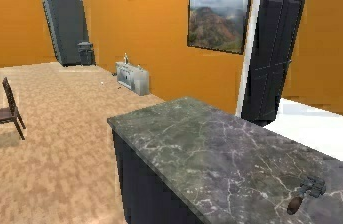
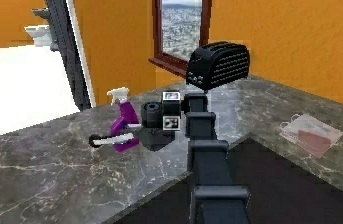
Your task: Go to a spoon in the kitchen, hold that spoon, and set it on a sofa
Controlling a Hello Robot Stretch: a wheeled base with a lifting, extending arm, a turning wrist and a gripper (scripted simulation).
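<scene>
The dark arm (image 2: 211, 165) reaches out over a grey marble counter (image 2: 49, 170). Its gripper (image 2: 114, 141) lies low above the countertop, right against a purple spray bottle (image 2: 125, 118) with a white nozzle. A thin pale piece shows at the finger end; I cannot tell whether it is a spoon or a finger. With the bottle standing at the gripper, I cannot tell whether it holds anything. In the forward view the same counter (image 1: 209, 140) carries two small dark things (image 1: 309, 187) near its right end, too small to name.
A black toaster (image 2: 219, 65) stands at the counter's back under a window (image 2: 179, 30). A flat pinkish item (image 2: 309, 132) lies at the right. Beyond the counter are tan floor, a dark chair (image 1: 4, 108), a grey box (image 1: 132, 75), a dark door (image 1: 67, 30) and a painting (image 1: 217, 22).
</scene>
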